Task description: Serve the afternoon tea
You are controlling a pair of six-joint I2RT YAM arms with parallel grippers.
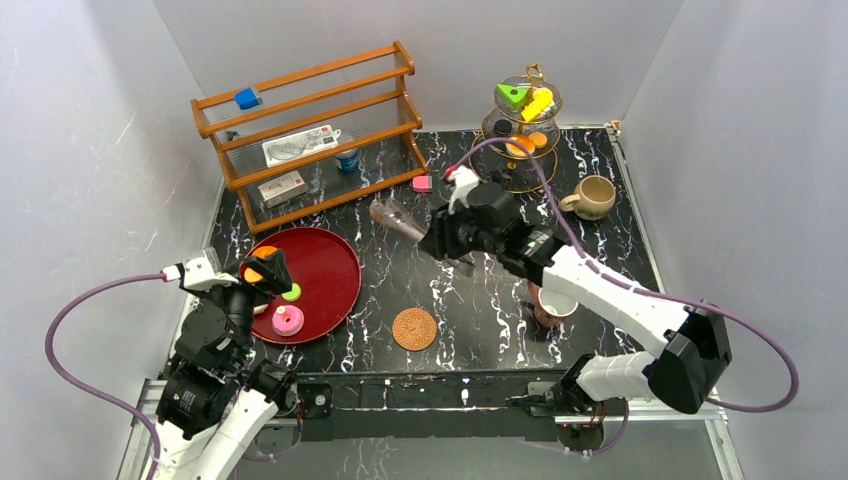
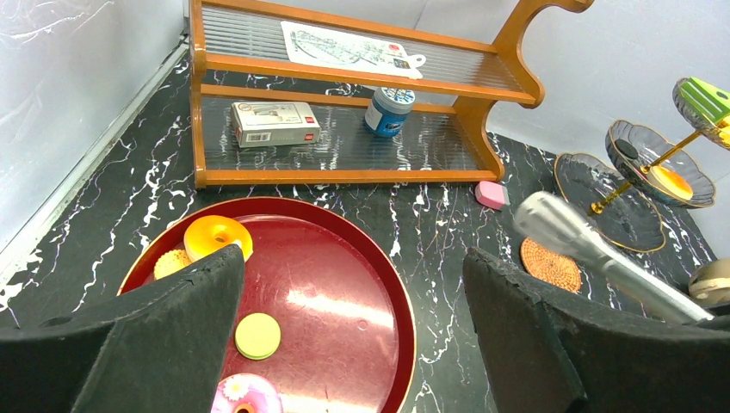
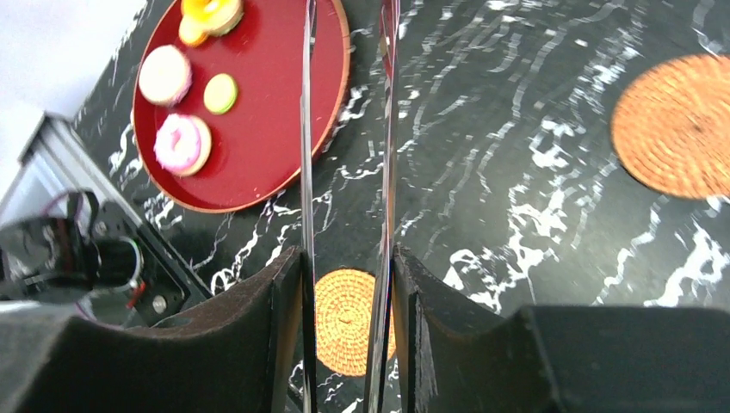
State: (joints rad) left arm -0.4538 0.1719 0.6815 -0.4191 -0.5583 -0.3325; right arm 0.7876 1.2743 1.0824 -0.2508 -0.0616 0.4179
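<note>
My right gripper (image 3: 349, 258) is shut on a pair of metal tongs, held above the table's middle. One woven coaster (image 1: 414, 328) lies near the front; a second coaster (image 2: 551, 264) lies by the tiered stand (image 1: 525, 130), which carries a green wedge (image 1: 514, 95), a yellow piece (image 1: 540, 103) and orange cookies (image 1: 527, 143). My left gripper (image 2: 353, 254) stands open and empty over the red tray (image 1: 335, 270), which holds a pink donut (image 1: 288, 320), an orange donut (image 2: 218, 237) and a green disc (image 2: 257, 335). The beige mug (image 1: 593, 197) is at back right, the pinkish-brown cup (image 1: 553, 305) under my right arm.
A wooden shelf (image 1: 310, 130) at back left holds a blue cube (image 1: 247, 98), white printed boxes (image 2: 275, 123) and a blue can (image 2: 388, 111). A small pink block (image 1: 422, 183) lies in front of it. White walls enclose the black marbled table.
</note>
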